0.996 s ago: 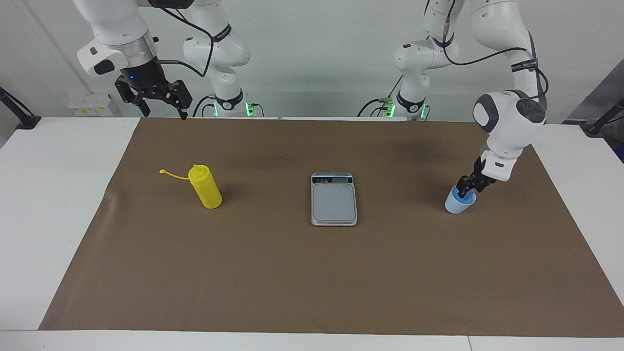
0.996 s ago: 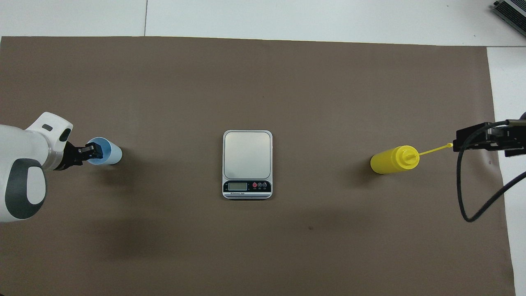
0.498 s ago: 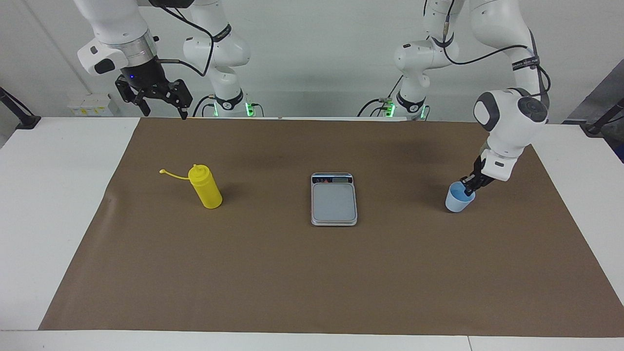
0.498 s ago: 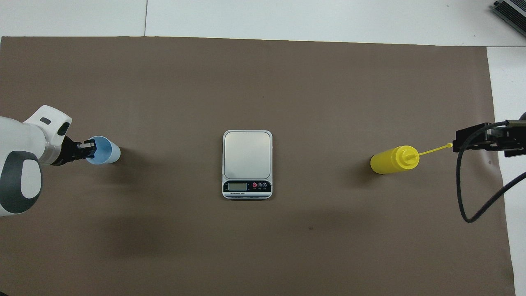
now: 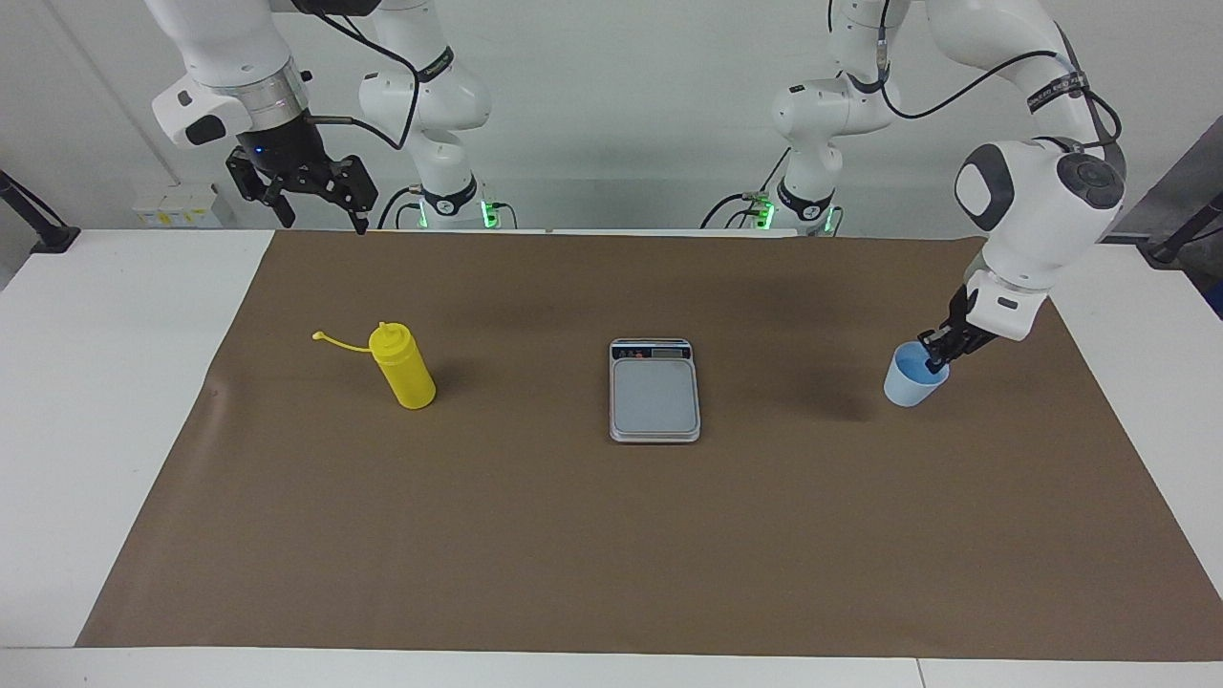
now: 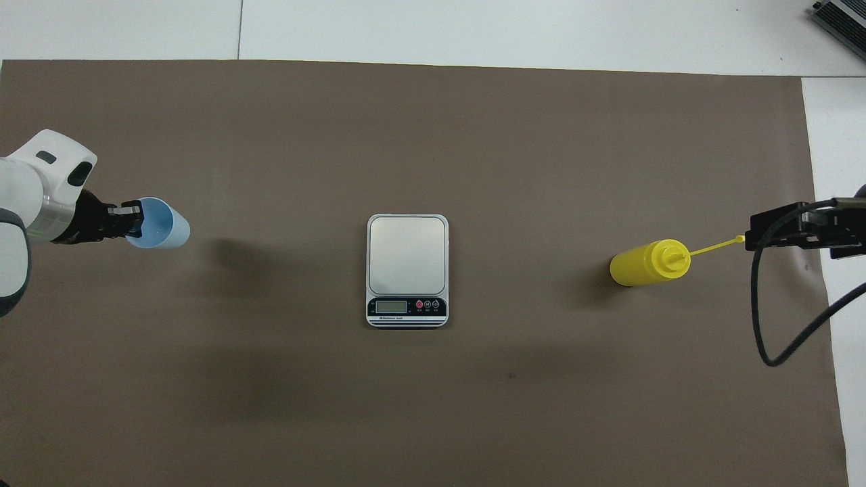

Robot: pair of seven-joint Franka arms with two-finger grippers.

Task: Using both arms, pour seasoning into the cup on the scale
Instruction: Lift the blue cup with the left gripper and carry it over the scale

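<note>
Brown paper covers the white tabletop [image 5: 115, 401]. One scale [image 5: 654, 390] at the middle. One yellow seasoning bottle [image 5: 404, 366] upright toward the right arm's end. One pale blue cup [image 5: 915, 376], lifted clear of the paper and upright, its rim pinched by the left tool [image 5: 934, 358]. Right tool [image 5: 313, 196] waits aloft, fingers wide.

White jointed arms [image 5: 1037, 205], grey joint caps, black cables, black grippers [image 5: 315, 205], green base lights.
</note>
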